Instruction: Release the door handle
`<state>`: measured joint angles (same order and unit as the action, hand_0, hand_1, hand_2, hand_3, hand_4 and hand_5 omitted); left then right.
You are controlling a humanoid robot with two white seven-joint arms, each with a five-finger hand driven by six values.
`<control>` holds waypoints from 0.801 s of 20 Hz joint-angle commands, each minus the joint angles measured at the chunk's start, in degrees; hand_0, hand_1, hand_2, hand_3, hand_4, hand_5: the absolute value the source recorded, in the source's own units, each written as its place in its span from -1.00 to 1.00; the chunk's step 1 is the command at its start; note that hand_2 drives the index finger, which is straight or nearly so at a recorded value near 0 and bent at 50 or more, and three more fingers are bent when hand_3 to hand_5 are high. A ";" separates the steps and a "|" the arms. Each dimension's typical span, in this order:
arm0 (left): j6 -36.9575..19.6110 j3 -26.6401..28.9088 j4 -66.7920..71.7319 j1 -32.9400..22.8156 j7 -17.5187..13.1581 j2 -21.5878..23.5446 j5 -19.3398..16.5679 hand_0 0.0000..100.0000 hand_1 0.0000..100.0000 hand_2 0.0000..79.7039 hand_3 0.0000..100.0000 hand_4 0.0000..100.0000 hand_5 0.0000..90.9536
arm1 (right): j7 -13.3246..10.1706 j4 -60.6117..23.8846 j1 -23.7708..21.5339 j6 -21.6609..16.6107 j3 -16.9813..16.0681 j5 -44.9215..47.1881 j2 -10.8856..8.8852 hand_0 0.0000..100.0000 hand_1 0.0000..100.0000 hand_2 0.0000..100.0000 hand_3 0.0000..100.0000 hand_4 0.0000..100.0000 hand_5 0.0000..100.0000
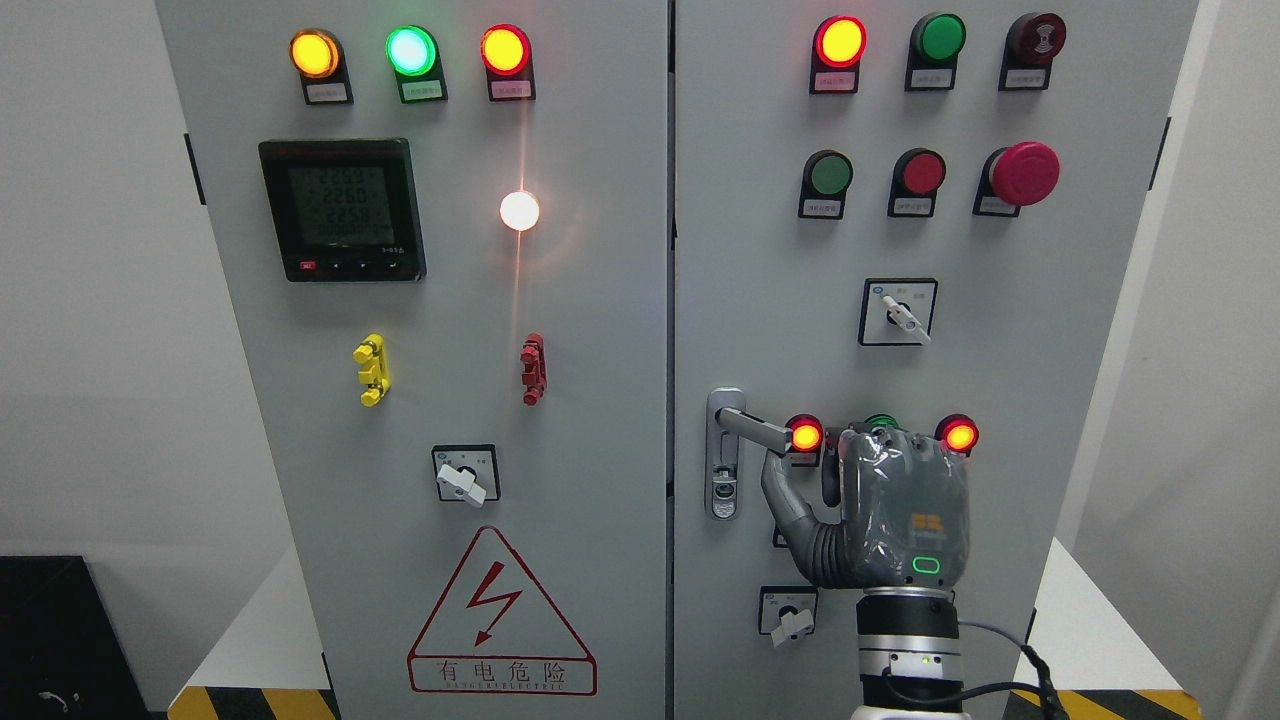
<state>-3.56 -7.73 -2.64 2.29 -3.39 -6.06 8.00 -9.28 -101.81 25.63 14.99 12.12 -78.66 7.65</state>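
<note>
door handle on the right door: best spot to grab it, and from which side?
Grip the free end of the door handle, the horizontal bar pointing right from its pivot plate. Come from below and right, where the right hand already sits, and curl the fingers over the bar. Its outer end likely gives the most leverage.

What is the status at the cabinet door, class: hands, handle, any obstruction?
Right hand closed, thumb just under the door handle, not gripping. Left hand not in view. Handle angled slightly down. Nothing blocking withdrawal.
</note>
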 commanded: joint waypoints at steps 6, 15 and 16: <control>-0.05 0.00 0.00 0.00 -0.03 0.00 0.00 -0.76 0.11 -1.00 -1.00 -1.00 -1.00 | -1.26 -1.38 -1.81 -0.84 0.10 0.09 -0.09 0.02 -0.40 0.96 1.00 0.90 1.00; -0.05 0.00 0.00 0.00 -0.03 0.00 0.00 -0.76 0.11 -1.00 -1.00 -1.00 -1.00 | -2.93 -5.33 -6.28 -3.56 -0.26 0.09 -0.70 -0.04 -0.40 0.54 0.83 0.74 0.78; 0.04 0.00 0.00 0.00 -0.03 0.00 0.00 -0.76 0.11 -1.00 -1.00 -1.00 -1.00 | -3.54 -6.12 -6.99 -4.44 -0.60 0.17 -0.79 -0.05 -0.40 0.43 0.72 0.65 0.65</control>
<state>-3.55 -7.73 -2.64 2.28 -3.39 -6.06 8.00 -11.71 -104.30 21.51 11.91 12.08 -78.57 7.38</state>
